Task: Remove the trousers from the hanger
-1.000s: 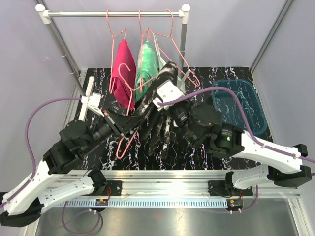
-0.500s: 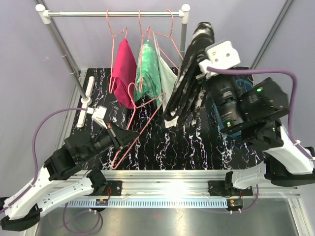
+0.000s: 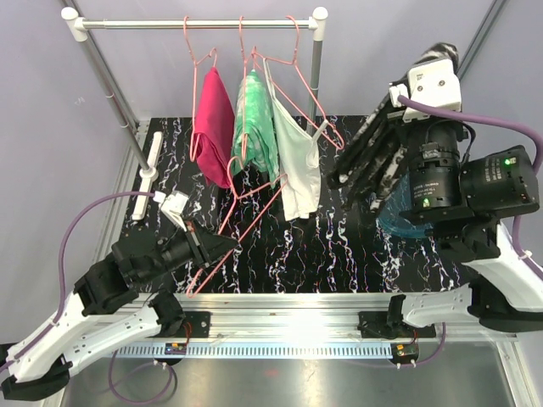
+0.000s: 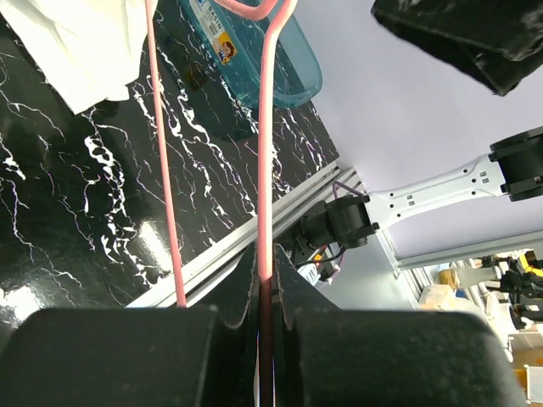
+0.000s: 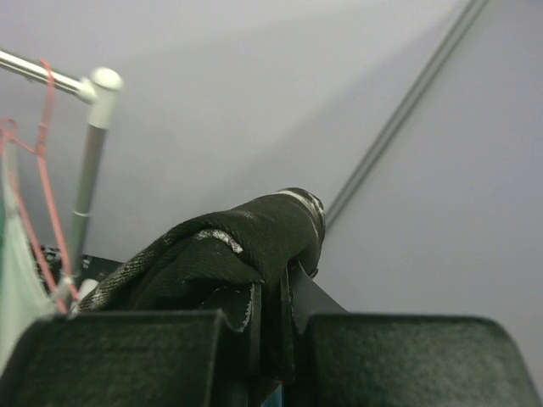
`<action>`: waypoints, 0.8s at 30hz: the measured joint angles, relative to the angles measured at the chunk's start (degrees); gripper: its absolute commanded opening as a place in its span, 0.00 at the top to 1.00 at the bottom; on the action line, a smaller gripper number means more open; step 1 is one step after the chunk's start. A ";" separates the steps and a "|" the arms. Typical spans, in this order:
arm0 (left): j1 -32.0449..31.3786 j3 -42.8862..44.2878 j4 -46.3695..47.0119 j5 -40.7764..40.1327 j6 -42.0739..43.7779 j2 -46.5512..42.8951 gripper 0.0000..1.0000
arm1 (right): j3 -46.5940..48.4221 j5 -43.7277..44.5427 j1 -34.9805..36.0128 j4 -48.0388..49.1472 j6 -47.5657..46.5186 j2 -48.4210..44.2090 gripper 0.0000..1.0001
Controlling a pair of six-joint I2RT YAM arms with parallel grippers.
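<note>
The black, white-flecked trousers [image 3: 373, 153] hang free of the hanger, draped from my right gripper [image 3: 437, 58], which is raised high at the right and shut on their top fold [image 5: 242, 242]. In the right wrist view the cloth bunches between that gripper's [image 5: 273, 292] jaws. The bare pink wire hanger [image 3: 246, 225] slants over the table's left half. My left gripper [image 3: 216, 246] is shut on its wire [image 4: 265, 170], which runs straight up between the jaws of that gripper [image 4: 265, 267]. The trousers [image 4: 462, 34] show at the top right of the left wrist view.
A clothes rack [image 3: 195, 24] at the back carries a crimson garment [image 3: 212, 127], a green one [image 3: 253, 127] and a white top [image 3: 299, 165] on pink hangers. A teal plastic bin [image 3: 405, 225] sits at the right, under the trousers and the right arm. The tabletop [image 3: 322, 246] is black marble-patterned.
My right gripper has swung up and to the right with the trousers, pulling them off the hanger. The left gripper has drawn the bare hanger slightly back toward the near left.
</note>
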 measured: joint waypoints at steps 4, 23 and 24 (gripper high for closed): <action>0.00 0.00 0.13 0.11 0.50 -0.02 1.00 | -5.42 0.37 -10.27 -3.30 4.68 -2.71 1.00; 0.00 -10.08 6.19 1.44 0.22 1.03 1.00 | -37.07 -7.76 -52.68 -16.81 32.39 -12.61 1.00; 0.00 -10.32 6.19 1.44 0.24 0.96 1.00 | -38.38 -7.85 -52.92 -17.75 33.11 -13.33 1.00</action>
